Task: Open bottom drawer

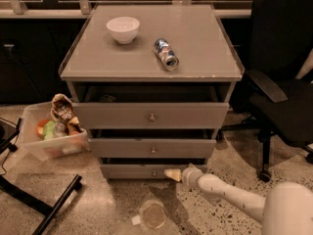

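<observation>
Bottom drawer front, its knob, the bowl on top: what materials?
Bottom drawer: flat matte grey front, no grain; painted metal or laminate, can't tell which. Knob: small, round, faint shine, likely metal. Bowl: smooth glossy white, probably ceramic, possibly plastic. Gripper sits low at the drawer front, just right of the knob.

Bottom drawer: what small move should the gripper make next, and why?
Probably ease the gripper up to the drawer front's top edge. It sits at knob height just right of it, seemingly short of contact, and the bottom drawer looks barely open, so a hold should come before any pull.
</observation>
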{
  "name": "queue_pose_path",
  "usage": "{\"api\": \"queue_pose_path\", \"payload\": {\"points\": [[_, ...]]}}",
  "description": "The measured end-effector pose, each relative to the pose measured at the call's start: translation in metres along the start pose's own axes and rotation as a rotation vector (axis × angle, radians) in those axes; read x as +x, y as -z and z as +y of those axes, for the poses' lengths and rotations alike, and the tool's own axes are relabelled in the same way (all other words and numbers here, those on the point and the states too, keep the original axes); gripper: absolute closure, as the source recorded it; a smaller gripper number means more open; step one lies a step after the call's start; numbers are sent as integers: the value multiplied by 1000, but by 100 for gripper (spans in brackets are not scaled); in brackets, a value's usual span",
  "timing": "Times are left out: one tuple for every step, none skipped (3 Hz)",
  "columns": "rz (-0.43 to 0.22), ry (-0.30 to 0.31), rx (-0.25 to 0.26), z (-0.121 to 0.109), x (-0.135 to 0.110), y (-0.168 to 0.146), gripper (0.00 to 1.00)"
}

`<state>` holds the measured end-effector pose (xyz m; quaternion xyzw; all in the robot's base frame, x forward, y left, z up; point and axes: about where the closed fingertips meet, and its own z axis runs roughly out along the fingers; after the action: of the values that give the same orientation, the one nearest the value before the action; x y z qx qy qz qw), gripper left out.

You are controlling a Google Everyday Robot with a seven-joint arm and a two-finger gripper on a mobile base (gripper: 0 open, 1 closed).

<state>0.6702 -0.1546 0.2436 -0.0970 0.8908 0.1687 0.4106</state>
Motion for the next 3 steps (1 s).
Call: {"api": "queue_pose_path", "payload": {"points": [[-21, 31, 29, -10, -4, -23, 41], [-53, 50, 54, -17, -9, -38, 64], [-95, 51, 73, -25, -16, -50, 88]]}}
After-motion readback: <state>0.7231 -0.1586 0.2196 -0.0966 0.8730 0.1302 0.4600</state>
